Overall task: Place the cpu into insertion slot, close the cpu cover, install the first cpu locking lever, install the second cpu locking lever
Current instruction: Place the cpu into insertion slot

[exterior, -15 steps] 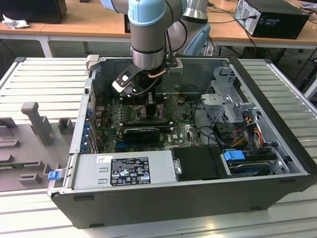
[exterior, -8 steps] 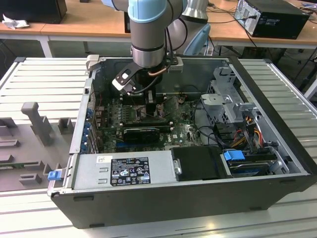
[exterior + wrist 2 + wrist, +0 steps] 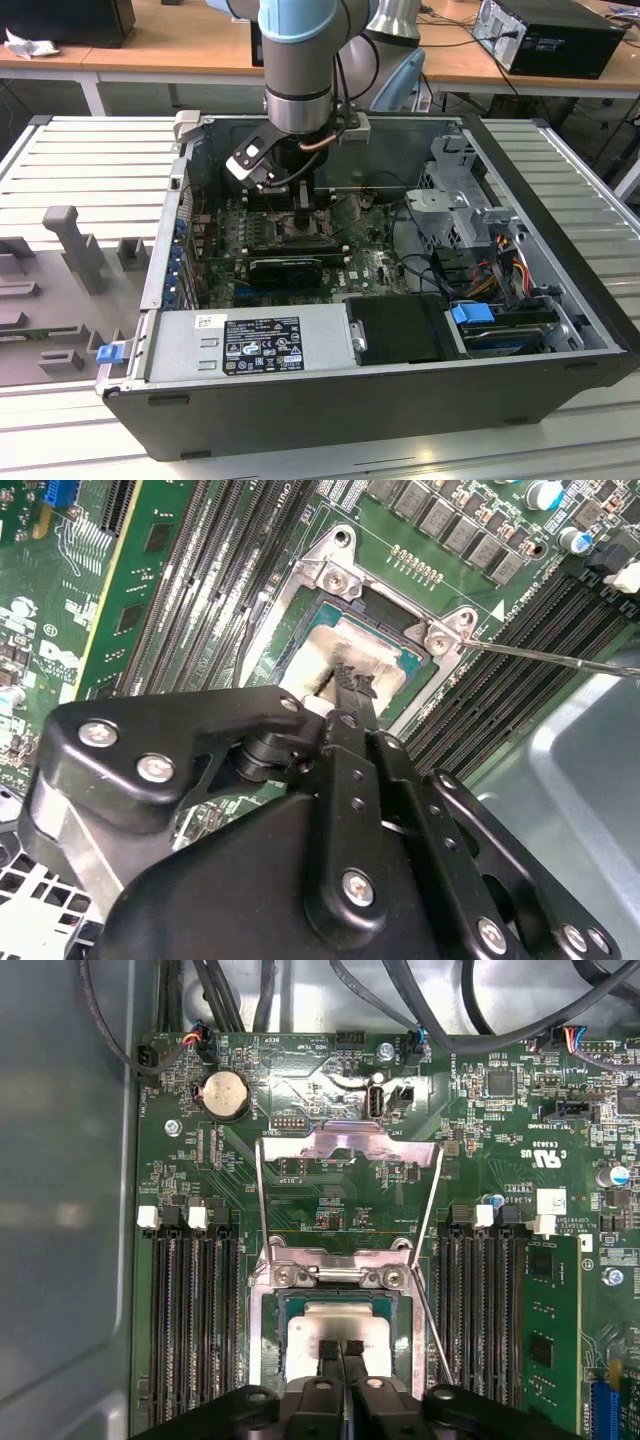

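The cpu (image 3: 335, 1332) (image 3: 352, 650), a pale silver square, lies flat in the insertion slot (image 3: 262, 1355) (image 3: 335, 578) on the green board. My gripper (image 3: 340, 1352) (image 3: 350, 680) stands right over the chip, fingers shut together and their tips touching or just above its top. The cpu cover (image 3: 350, 1146), a thin silvery frame, is swung open and stands up behind the socket. A thin wire locking lever (image 3: 434, 1328) (image 3: 560, 658) sticks out loose beside the socket. In the exterior view the gripper (image 3: 290, 205) reaches down into the open computer case.
Rows of black memory slots (image 3: 195, 1330) (image 3: 480, 1310) flank the socket. A green card (image 3: 548, 1340) stands on one side. Cables (image 3: 425, 270) and a drive cage (image 3: 455, 205) fill the case at the exterior view's right; the power supply (image 3: 250, 345) lies in front.
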`<state>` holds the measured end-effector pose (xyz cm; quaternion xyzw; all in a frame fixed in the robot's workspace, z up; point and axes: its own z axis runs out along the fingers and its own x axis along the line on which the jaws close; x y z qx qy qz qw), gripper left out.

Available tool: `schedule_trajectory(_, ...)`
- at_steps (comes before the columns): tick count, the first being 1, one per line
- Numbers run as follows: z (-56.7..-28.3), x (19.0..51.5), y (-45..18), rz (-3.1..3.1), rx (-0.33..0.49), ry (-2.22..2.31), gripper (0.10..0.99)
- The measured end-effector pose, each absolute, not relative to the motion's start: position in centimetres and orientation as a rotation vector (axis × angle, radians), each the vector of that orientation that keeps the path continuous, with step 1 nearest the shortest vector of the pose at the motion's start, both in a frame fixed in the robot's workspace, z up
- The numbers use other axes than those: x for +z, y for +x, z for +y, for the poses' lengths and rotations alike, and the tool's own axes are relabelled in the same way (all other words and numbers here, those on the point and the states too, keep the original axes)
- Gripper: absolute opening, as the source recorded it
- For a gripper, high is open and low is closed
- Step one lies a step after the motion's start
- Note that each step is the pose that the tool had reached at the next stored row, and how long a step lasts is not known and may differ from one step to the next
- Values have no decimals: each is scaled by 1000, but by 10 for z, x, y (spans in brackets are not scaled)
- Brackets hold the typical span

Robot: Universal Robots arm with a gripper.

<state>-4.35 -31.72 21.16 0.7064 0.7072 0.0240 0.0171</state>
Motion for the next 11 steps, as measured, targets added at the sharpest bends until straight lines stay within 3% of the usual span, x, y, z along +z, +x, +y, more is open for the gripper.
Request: schedule_trajectory(11,-317,215,-44,2198,75,2196,106)
